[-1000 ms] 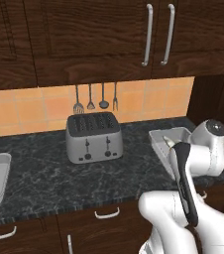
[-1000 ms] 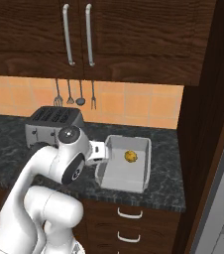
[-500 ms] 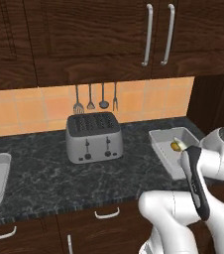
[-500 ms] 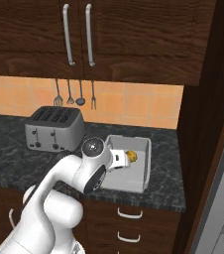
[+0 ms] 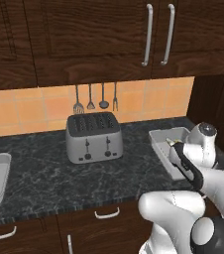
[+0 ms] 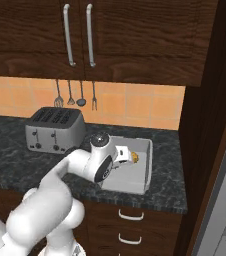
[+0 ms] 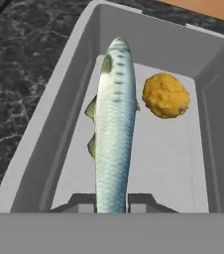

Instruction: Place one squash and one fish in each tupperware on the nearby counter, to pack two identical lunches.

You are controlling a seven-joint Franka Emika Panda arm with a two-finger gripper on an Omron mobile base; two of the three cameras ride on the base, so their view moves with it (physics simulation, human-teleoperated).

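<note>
while the gripper [image 7: 112, 203] is seen from the hand view, its jaws are closed tight on a fish [image 7: 114, 149], pinched at the tail end between the two dark fingertips [image 7: 82, 202]. the fish is held lengthwise over a tupperware [image 7: 59, 106] on the counter [image 7: 25, 64]. a squash [image 7: 165, 95] is seen lying on the tray floor, just beside the fish's head end. a toaster [image 5: 94, 137] is noted well apart to the left, under hanging utensils [image 5: 96, 97].

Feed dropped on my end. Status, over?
Gripper jaws shut on fish, held over tupperware. Squash already inside. Nothing blocking the drop.
</note>
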